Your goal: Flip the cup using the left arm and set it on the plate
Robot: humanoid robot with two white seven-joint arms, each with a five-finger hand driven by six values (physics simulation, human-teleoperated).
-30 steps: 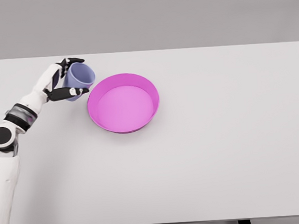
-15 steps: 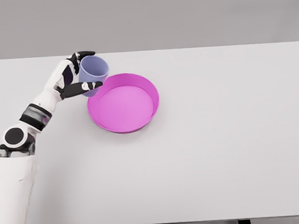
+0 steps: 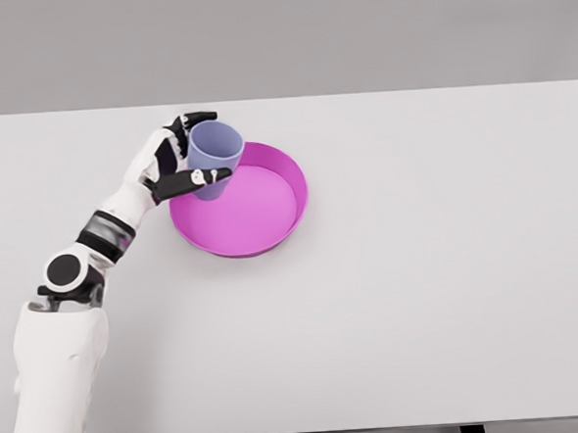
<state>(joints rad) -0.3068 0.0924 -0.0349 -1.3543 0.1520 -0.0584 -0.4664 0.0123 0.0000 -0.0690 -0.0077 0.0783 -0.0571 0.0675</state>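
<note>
A plain white table (image 3: 451, 295) stands before a bare, evenly lit grey wall (image 3: 356, 31).

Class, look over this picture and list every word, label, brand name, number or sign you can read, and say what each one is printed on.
None: no readable text shows anywhere in this view.
The cup held in the left hand is plain lilac.
The plate is plain pink.
The table is bare white, and the arm's white and black covers carry no lettering.

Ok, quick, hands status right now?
Left hand: shut on the lavender plastic cup, held above the rim of the round magenta plate.
Right hand: not in view.
</note>
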